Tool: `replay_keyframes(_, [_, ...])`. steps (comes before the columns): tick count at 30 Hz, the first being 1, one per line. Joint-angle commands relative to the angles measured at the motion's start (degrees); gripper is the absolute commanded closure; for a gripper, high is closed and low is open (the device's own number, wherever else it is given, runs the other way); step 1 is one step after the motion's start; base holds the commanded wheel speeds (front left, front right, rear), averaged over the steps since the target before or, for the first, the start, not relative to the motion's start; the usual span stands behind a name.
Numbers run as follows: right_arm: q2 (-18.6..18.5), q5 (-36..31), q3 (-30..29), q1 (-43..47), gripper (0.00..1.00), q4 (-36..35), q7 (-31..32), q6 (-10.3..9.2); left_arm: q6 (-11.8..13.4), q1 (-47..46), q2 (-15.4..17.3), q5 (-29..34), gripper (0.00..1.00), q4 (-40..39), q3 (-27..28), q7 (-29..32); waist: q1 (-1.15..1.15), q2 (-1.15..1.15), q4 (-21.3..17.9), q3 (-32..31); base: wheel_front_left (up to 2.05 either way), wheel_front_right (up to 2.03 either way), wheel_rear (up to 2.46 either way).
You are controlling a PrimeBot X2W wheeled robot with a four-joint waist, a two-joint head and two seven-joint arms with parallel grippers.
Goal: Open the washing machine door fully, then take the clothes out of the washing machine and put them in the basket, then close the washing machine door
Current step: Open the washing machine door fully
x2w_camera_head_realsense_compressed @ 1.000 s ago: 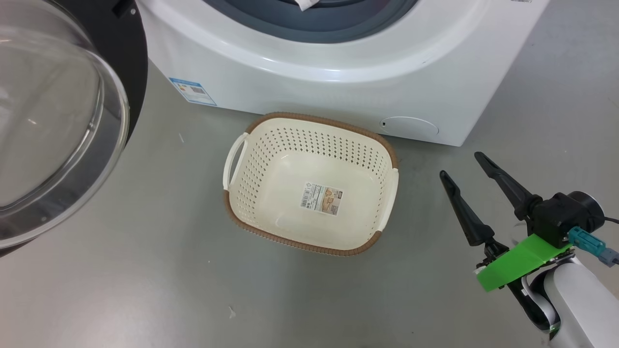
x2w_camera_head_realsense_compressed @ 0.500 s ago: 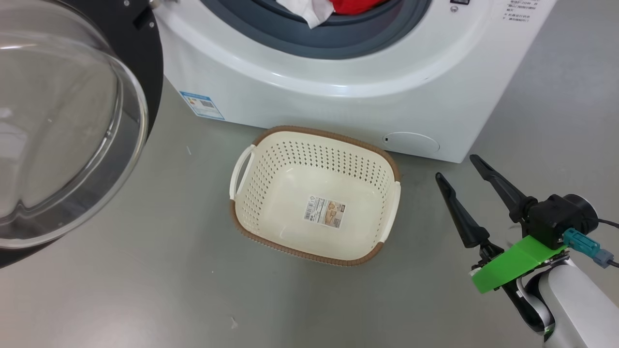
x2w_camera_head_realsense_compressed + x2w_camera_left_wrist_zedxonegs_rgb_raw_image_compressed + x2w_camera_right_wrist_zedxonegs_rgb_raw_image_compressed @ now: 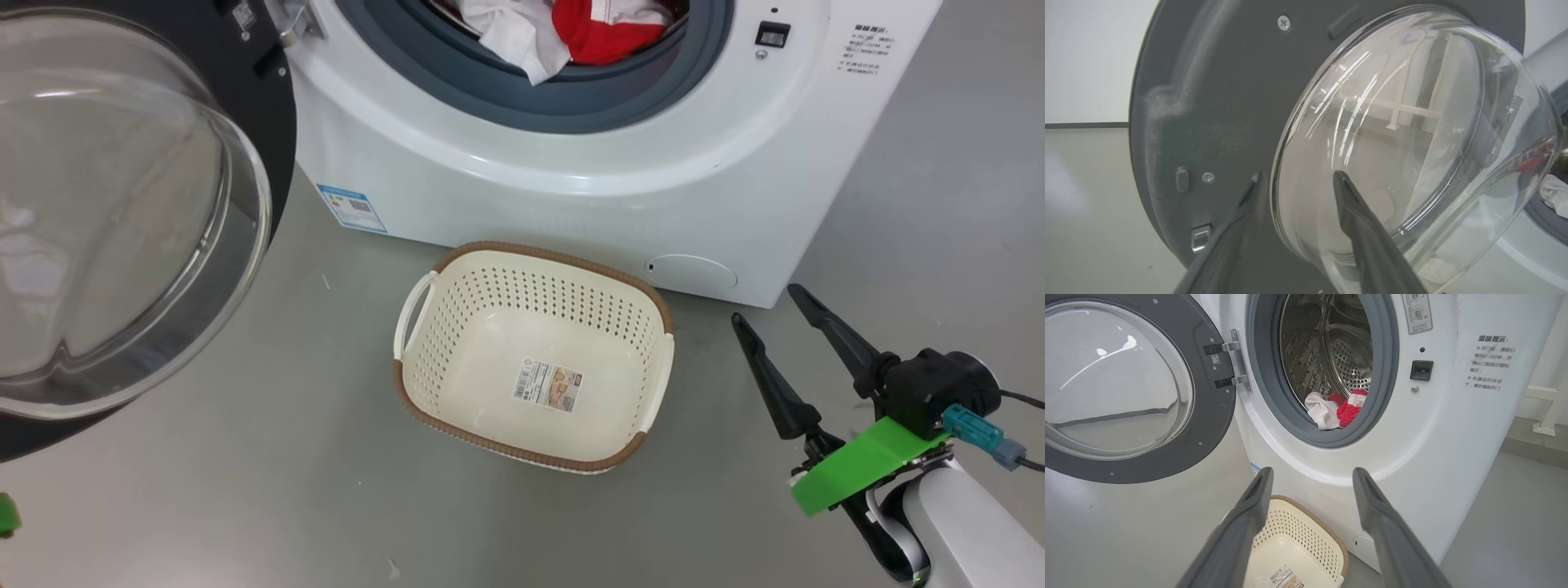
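The washing machine (image 3: 571, 188) (image 3: 1453, 437) stands with its door (image 3: 122, 229) (image 3: 1126, 384) swung wide to the left. Red and white clothes (image 3: 571, 33) (image 3: 1337, 410) lie at the lip of its grey mouth. On the floor in front sits the basket (image 3: 457, 351) (image 3: 1306, 506), holding no clothes, only the sticker on its bottom. My left gripper (image 3: 1297, 177) is open close against the door's (image 3: 1208, 102) inner side, its fingers apart over the edge of the glass bowl. To the right of the basket, my right gripper (image 3: 765, 304) (image 3: 1312, 473) is open and holds nothing.
Grey floor lies all around the basket. A blue label (image 3: 353, 208) and a round cover (image 3: 690, 272) mark the machine's lower front. White frame legs (image 3: 1545, 408) stand by the wall to the machine's right. A green bit of the left arm (image 3: 6, 514) shows at the lower left edge.
The head camera has tilted up, so the whole picture slid down and the machine's mouth with the clothes came into view. A green piece has appeared at the lower left edge.
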Motion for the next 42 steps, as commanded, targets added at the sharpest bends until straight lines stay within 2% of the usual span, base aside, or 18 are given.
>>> replay_keyframes(1, [0.18, 0.15, 0.58, 0.76, 0.0, -1.29, -0.37, 0.36, -0.3, 1.49, 2.37, -0.42, 0.0, -2.34, 1.07, -0.24, 0.0, 0.0, -0.16, -0.6, 0.0, 0.0, 0.0])
replay_keyframes(9, [1.0, 0.16, -0.59, 2.1, 0.0, -1.45, -0.37, 0.36, -0.3, 7.42, -1.67, 1.08, 0.0, -10.64, -2.53, -0.24, 0.0, 0.0, -1.03, -2.38, 0.0, 0.0, 0.0])
replay_keyframes(17, [2.13, 0.24, -2.13, 3.52, 0.0, -1.71, -0.37, 0.36, -0.3, 14.12, -4.01, -0.92, 0.0, -18.45, -10.24, -0.24, 0.0, 0.0, -2.93, -3.72, 0.0, 0.0, 0.0])
replay_keyframes(30, [3.89, 0.56, -4.45, 5.29, 0.0, -1.65, -0.37, 0.36, -0.31, 19.29, -3.67, -4.65, 0.0, -24.13, -21.51, -0.24, 0.0, 0.0, -8.64, -4.74, 0.0, 0.0, 0.0])
replay_keyframes(42, [4.95, 0.82, -6.83, 8.26, 0.0, -1.81, -0.37, 0.36, -0.31, 21.34, -2.24, -6.28, 0.0, -25.54, -25.59, -0.24, 0.0, 0.0, -14.67, -5.91, 0.0, 0.0, 0.0])
